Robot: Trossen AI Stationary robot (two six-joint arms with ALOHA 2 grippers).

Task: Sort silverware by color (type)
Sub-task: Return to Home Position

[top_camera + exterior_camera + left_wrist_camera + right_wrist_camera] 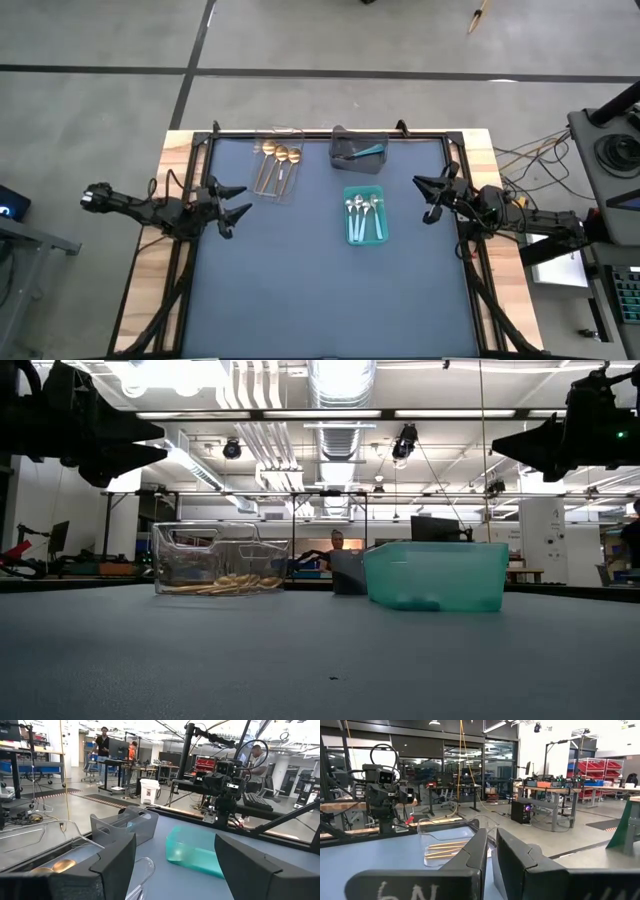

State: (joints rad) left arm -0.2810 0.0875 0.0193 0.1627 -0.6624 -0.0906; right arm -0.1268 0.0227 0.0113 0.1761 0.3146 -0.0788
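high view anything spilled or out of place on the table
Nothing stands out. Gold spoons lie in the clear bin, teal-handled spoons in the grey bin, light-blue spoons in the teal bin; none lies loose. The left hand and right hand hang near the table's sides.

near half of the mat (320,290) open, clear bin (292,187) and grey bin (350,165) at the far edge with a gap between, teal bin (365,239) just nearer than the grey, left gripper (244,199) and right gripper (420,196) raised at the side edges

Table (300,290): clear bin (291,191), grey bin (345,136), teal bin (366,239)
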